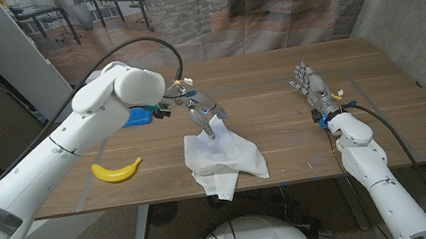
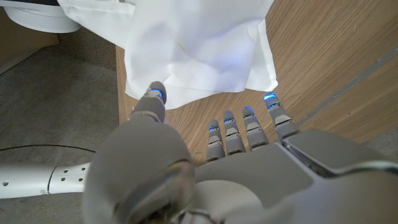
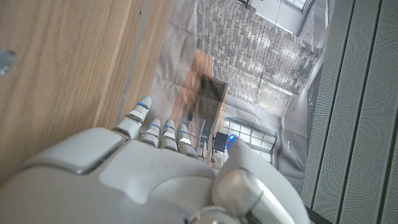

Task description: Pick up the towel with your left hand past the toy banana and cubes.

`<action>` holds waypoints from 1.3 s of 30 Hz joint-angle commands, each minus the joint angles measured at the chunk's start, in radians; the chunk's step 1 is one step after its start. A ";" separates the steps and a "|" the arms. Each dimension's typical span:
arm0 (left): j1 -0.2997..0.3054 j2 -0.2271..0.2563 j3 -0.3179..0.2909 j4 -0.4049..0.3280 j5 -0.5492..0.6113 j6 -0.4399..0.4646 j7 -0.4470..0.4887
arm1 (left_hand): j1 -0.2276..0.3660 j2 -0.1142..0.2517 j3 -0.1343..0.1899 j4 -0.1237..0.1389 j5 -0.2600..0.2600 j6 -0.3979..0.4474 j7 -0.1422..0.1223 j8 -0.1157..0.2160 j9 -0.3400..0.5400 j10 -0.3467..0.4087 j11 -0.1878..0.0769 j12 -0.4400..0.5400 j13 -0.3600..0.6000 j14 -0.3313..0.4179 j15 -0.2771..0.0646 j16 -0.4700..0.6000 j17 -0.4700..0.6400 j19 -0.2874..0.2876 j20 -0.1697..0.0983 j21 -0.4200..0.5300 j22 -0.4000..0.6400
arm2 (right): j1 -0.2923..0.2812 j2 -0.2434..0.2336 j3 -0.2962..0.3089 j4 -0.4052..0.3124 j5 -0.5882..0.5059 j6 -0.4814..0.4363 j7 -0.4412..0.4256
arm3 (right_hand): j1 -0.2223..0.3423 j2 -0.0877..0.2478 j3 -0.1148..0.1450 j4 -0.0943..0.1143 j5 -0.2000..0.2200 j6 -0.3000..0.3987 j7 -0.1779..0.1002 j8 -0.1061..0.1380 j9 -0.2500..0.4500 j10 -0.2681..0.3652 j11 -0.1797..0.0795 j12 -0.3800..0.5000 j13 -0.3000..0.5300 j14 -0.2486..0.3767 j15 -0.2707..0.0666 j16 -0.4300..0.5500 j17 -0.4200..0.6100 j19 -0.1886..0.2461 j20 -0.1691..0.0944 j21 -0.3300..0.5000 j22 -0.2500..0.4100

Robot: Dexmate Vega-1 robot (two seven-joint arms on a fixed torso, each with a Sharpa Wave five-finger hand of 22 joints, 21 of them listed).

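White towel (image 1: 224, 161) was draped over the counter (image 1: 285, 138) near edge, right of the toy banana (image 1: 116, 170). Left hand (image 1: 200, 110) was positioned just above the towel, fingers (image 2: 249, 124) spread, nothing held. Right hand (image 1: 311, 87) was well apart, fingers extended, nothing held.

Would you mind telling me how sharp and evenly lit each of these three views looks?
Head view: even, soft light; the towel and toy banana look sharp. Left wrist view: the left hand is blurred up close, the towel bright, nearly washed out. Right wrist view: the right hand is soft, the background sharper.
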 commanded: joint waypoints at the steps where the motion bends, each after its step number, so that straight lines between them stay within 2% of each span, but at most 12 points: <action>1: -0.014 -0.013 0.019 -0.001 0.026 0.007 -0.037 | 0.003 -0.019 -0.011 0.003 0.010 -0.011 0.003 -0.006 0.002 -0.004 0.007 -0.005 0.003 0.001 0.006 -0.007 0.002 -0.002 0.006 -0.006 0.002 | 0.004 0.002 0.000 0.010 0.002 0.012 0.002 | 0.003 -0.001 0.003 -0.002 0.001 0.001 0.001 0.004 0.003 0.008 0.005 0.003 0.002 0.008 0.002 0.009 0.002 0.011 0.001 0.007 0.005; 7: -0.009 -0.015 0.022 -0.004 0.032 -0.001 -0.041 | 0.009 -0.024 -0.019 0.006 0.015 -0.018 0.002 -0.007 0.003 -0.004 0.004 -0.007 0.004 0.002 0.003 -0.007 0.003 -0.001 0.002 -0.009 0.002 | 0.006 0.002 -0.001 0.013 0.002 0.014 0.003 | 0.002 -0.002 0.002 -0.001 0.001 0.002 0.000 0.003 0.003 0.009 0.006 0.003 0.003 0.009 0.002 0.009 0.002 0.012 0.000 0.007 0.005; 21: -0.042 -0.038 0.062 0.025 0.042 -0.041 -0.099 | 0.043 -0.024 -0.050 0.017 0.039 -0.100 0.030 -0.018 0.004 -0.076 0.030 -0.036 0.008 -0.046 0.022 -0.018 0.005 -0.010 0.001 -0.027 0.005 | 0.009 0.004 -0.001 0.020 0.002 0.014 0.001 | 0.000 -0.002 0.001 0.000 0.000 0.001 -0.001 0.002 0.004 0.010 0.005 0.003 0.003 0.010 0.002 0.009 0.003 0.012 0.001 0.007 0.005; 24: -0.049 -0.046 0.072 0.031 0.044 -0.045 -0.114 | 0.048 -0.023 -0.061 0.021 0.045 -0.128 0.043 -0.020 0.004 -0.099 0.034 -0.042 0.009 -0.068 0.031 -0.022 0.005 -0.016 0.001 -0.034 0.005 | 0.010 0.005 -0.001 0.023 0.002 0.015 0.000 | -0.001 -0.002 0.001 0.000 0.000 0.002 -0.001 0.002 0.004 0.010 0.005 0.003 0.003 0.011 0.003 0.009 0.003 0.012 0.001 0.007 0.005; 28: -0.051 -0.053 0.078 0.040 0.039 -0.058 -0.119 | 0.049 -0.023 -0.071 0.025 0.050 -0.149 0.046 -0.020 0.004 -0.118 0.043 -0.046 0.009 -0.083 0.034 -0.023 0.006 -0.024 0.001 -0.040 0.006 | 0.012 0.006 0.000 0.029 0.003 0.016 0.000 | -0.001 -0.002 0.001 0.000 0.000 0.002 -0.002 0.002 0.004 0.011 0.006 0.003 0.003 0.011 0.003 0.009 0.003 0.012 0.001 0.007 0.005; 39: -0.065 -0.072 0.088 0.074 -0.001 -0.086 -0.135 | 0.041 -0.025 -0.087 0.034 0.054 -0.154 0.051 -0.014 0.004 -0.125 0.048 -0.043 0.010 -0.091 0.039 -0.019 0.007 -0.026 0.003 -0.045 0.007 | 0.027 0.007 -0.004 0.051 0.000 0.022 0.000 | -0.003 -0.003 0.000 0.001 0.000 0.001 -0.002 0.002 0.004 0.011 0.005 0.003 0.003 0.012 0.003 0.009 0.003 0.013 0.001 0.007 0.006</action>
